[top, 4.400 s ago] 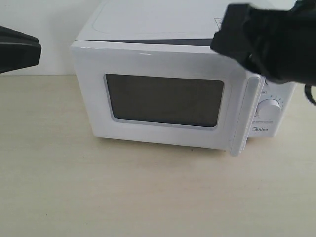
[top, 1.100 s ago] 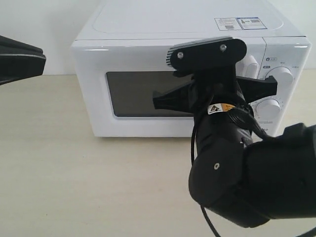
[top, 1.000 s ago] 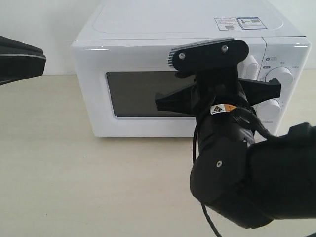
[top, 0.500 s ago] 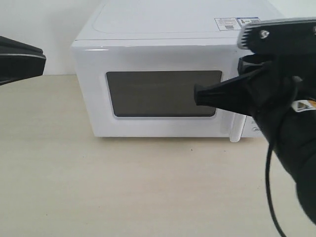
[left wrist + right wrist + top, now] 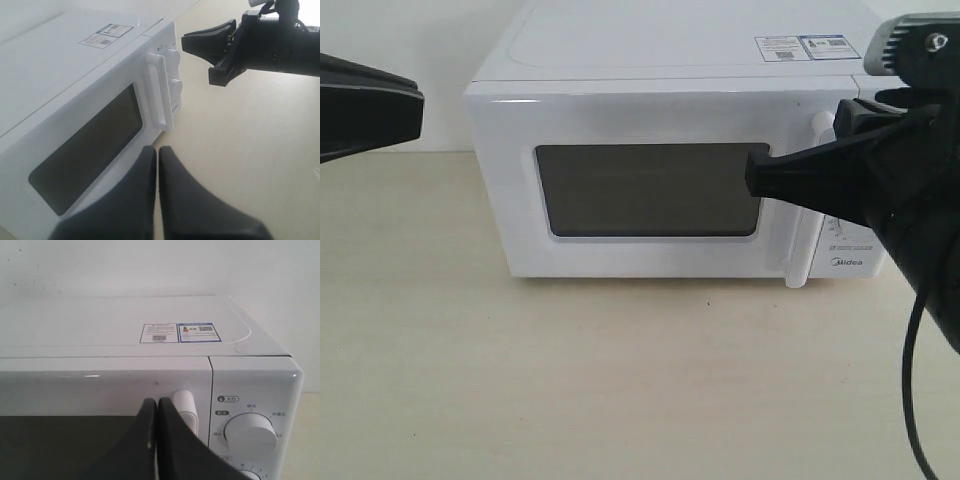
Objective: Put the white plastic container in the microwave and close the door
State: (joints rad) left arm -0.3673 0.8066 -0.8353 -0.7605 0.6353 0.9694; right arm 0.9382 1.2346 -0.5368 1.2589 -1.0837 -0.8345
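The white microwave stands at the back of the table, and its door with the dark window lies flush against the body. No white plastic container shows in any view. My right gripper is shut and empty, hovering in front of the door just beside the vertical bar handle; the right wrist view shows its tips close to the handle's top. My left gripper is shut and empty, off the microwave's left side; in its wrist view its tips hang before the door's lower corner.
Two round dials sit right of the handle, and stickers lie on the microwave's top. The beige tabletop spreads in front. My right arm's cable hangs at the right edge. A white wall stands behind.
The door, ajar in the earliest frame, now sits flush. My right arm has swung from in front of the window to the right, uncovering the door. The left gripper edged slightly inward.
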